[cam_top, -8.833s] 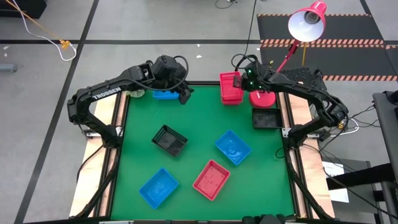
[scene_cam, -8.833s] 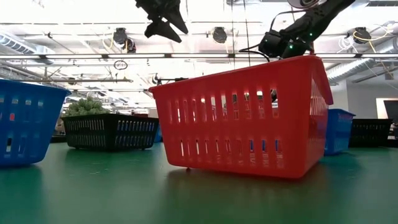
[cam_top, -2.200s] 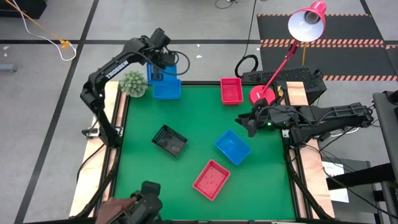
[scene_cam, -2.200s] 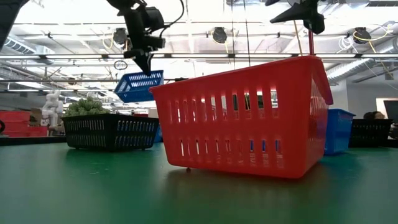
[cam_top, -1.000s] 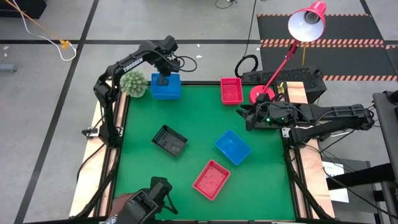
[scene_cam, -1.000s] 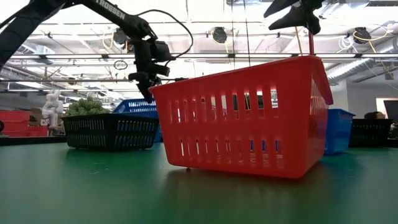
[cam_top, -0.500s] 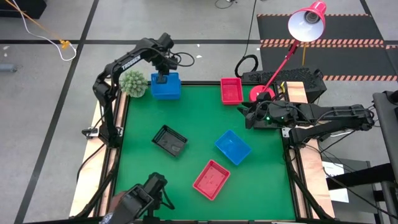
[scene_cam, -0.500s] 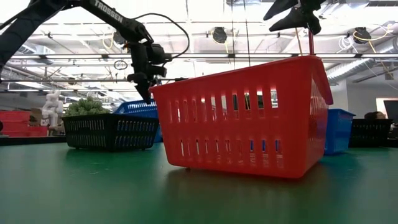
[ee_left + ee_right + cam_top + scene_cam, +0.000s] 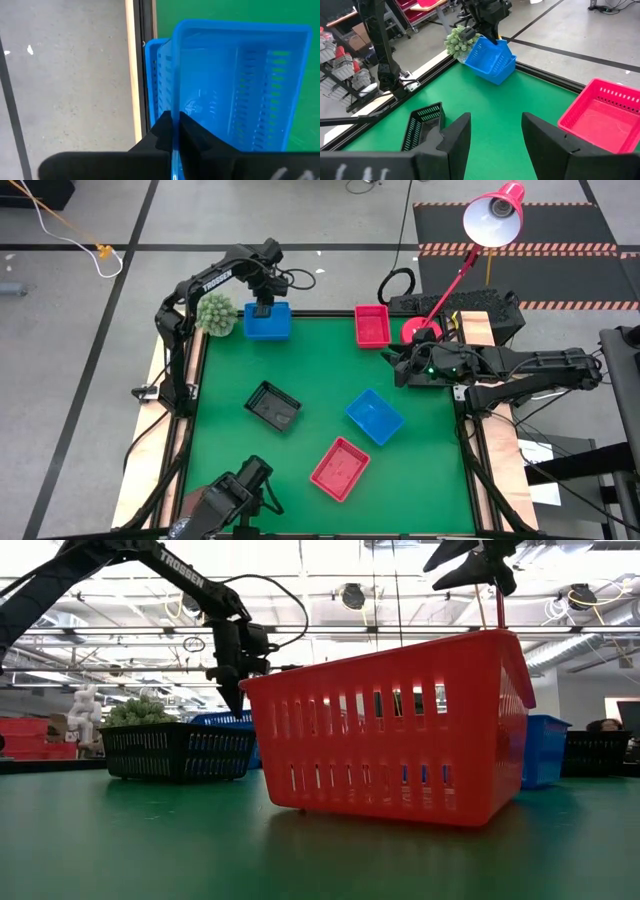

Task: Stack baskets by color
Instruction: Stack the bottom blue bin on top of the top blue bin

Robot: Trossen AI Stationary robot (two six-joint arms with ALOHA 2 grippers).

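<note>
At the table's far left corner my left gripper (image 9: 262, 310) is shut on a blue basket (image 9: 235, 85), which sits in a second blue basket (image 9: 157, 85) below it. My right gripper (image 9: 492, 145) hangs open above the table's right side and holds nothing. On the green mat lie a black basket (image 9: 272, 405), a blue basket (image 9: 375, 416) and a red basket (image 9: 340, 468). Another red basket (image 9: 371, 325) rests at the far edge. My left gripper pinches the upper blue basket's far wall (image 9: 175, 117), one finger inside the basket and one outside. The fingers come from above, pointing down. The basket sits tilted in the lower blue basket (image 9: 495, 70), its held side higher.
A green fuzzy ball (image 9: 214, 313) stands just left of the blue baskets. The red lamp (image 9: 493, 215) has its round base (image 9: 420, 333) at the far right. A person's hand with a dark device (image 9: 230, 500) shows at the near left edge.
My left gripper has sunk a little with the blue basket, which has gone lower into the blue basket beneath it. The hand with the device at the near edge has shifted slightly.
</note>
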